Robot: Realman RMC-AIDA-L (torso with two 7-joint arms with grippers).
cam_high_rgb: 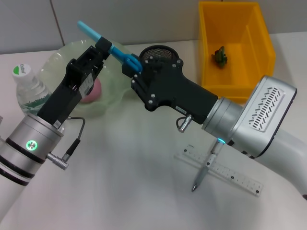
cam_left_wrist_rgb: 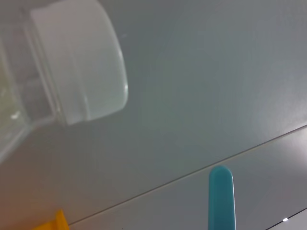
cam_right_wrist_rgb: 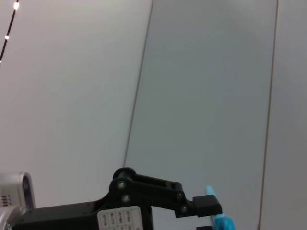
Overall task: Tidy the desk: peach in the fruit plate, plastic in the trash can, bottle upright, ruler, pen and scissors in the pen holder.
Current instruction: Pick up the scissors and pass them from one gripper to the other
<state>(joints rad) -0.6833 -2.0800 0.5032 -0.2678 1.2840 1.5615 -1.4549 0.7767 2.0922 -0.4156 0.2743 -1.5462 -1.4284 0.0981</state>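
Observation:
Blue scissors [cam_high_rgb: 111, 47] hang in the air above the fruit plate [cam_high_rgb: 112, 91], held by both grippers. My left gripper [cam_high_rgb: 102, 47] is shut on their middle, and the blade end sticks out up and to the left. My right gripper [cam_high_rgb: 132, 66] is shut on the handle end, right beside the black mesh pen holder [cam_high_rgb: 160, 50]. A pink peach [cam_high_rgb: 94, 91] lies in the plate. The bottle [cam_high_rgb: 28, 88] stands upright at the left; its cap [cam_left_wrist_rgb: 79, 62] and the scissors' tip [cam_left_wrist_rgb: 221, 196] show in the left wrist view. The ruler [cam_high_rgb: 230, 175] and the pen [cam_high_rgb: 203, 173] lie on the table, front right.
The yellow trash can [cam_high_rgb: 261, 48] stands at the back right with a green piece of plastic [cam_high_rgb: 220, 56] inside. The right arm's silver forearm [cam_high_rgb: 259, 120] reaches over the table above the ruler. A wall runs behind the table.

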